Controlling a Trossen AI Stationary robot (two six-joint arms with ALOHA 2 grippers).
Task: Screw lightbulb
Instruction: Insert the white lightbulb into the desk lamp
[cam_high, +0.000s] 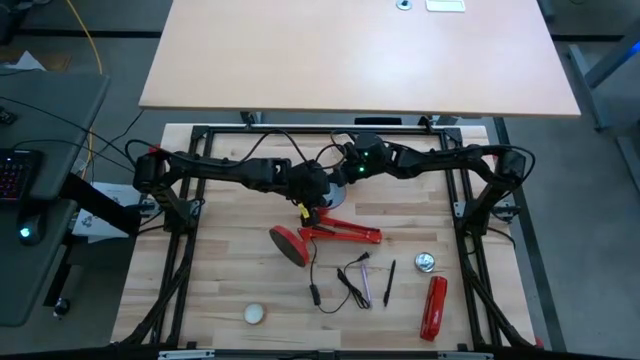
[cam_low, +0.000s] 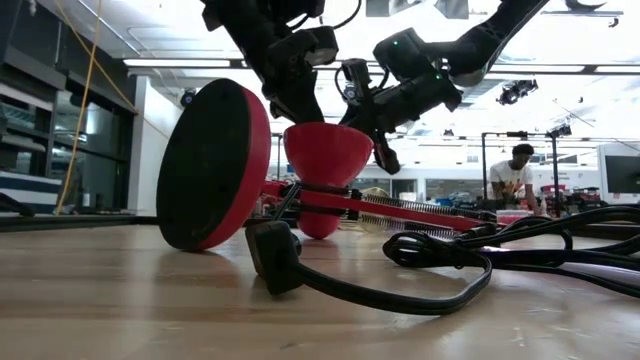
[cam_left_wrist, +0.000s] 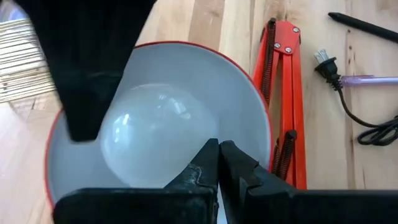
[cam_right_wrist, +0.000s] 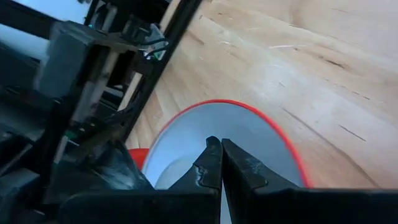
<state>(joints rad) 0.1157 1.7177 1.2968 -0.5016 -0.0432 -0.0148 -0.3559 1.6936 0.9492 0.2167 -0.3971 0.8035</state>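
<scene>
Lightbulb (cam_left_wrist: 158, 140) sitting inside the red lamp's shade (cam_left_wrist: 245, 99), white globe facing up out of the bowl. Left gripper (cam_left_wrist: 219, 163) right above the shade, fingers pinched together on nothing. Right gripper (cam_right_wrist: 221, 163) hanging over the same shade rim, also clenched tight and empty. Lamp arm (cam_high: 350, 233) lying flat on the wooden table (cam_high: 230, 270), base tipped on edge.

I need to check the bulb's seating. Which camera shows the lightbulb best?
The left wrist view: the lightbulb is in plain sight left of centre, sitting inside the lamp shade, just beyond the shut left gripper. The high view hides it under the arms, the low view behind the shade's red outside, and the right wrist view shows only the shade's pale lining.
</scene>
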